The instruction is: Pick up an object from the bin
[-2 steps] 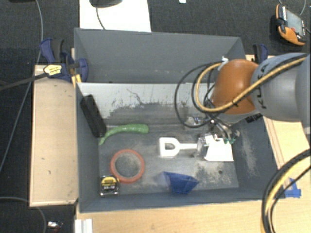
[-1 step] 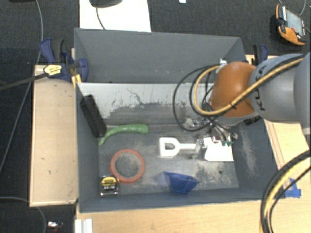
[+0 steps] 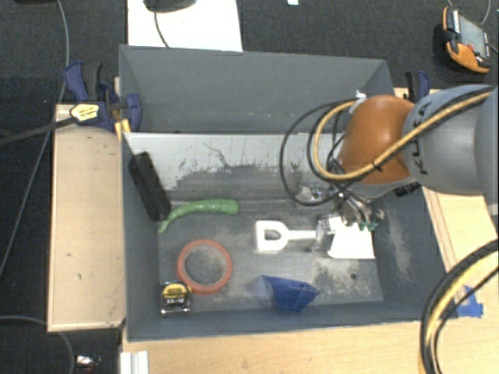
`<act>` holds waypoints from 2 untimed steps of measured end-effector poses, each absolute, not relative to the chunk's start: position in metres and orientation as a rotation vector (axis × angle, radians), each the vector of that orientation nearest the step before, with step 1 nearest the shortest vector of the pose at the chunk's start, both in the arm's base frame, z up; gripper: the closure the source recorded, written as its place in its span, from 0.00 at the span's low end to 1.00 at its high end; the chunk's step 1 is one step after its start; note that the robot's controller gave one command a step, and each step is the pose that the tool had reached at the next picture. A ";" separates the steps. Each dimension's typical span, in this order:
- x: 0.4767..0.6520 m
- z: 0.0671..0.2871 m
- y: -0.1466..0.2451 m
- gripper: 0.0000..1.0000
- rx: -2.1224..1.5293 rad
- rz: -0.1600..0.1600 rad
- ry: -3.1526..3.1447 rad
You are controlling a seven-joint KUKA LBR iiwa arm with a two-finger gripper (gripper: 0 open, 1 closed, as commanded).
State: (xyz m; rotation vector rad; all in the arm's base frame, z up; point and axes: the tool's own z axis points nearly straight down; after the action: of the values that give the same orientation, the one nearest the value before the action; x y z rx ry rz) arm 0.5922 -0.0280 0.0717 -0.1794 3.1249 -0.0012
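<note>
Pincer (image 3: 337, 228) at the right, blade end of a white plastic scoop-shaped piece (image 3: 271, 236), touching or just above; spread or pressed together, cannot tell. Left and below that piece, orange rubber ring (image 3: 204, 266); farther left, yellow-black tape measure (image 3: 175, 296), label unreadable.

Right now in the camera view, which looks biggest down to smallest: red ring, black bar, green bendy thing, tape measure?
1. red ring, covers most floor.
2. black bar and green bendy thing: too alike to rank.
3. tape measure, smallest.

Tool (image 3: 334, 231) low at blade end of white scoop (image 3: 270, 236), R-centre of bin (image 3: 234, 92).
</note>
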 end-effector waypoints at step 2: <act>0.592 0.072 -0.027 1.00 -0.178 -0.002 3.121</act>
State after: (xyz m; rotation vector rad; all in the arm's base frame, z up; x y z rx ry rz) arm 0.5921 -0.0269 0.0724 -0.1780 3.1208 -0.0020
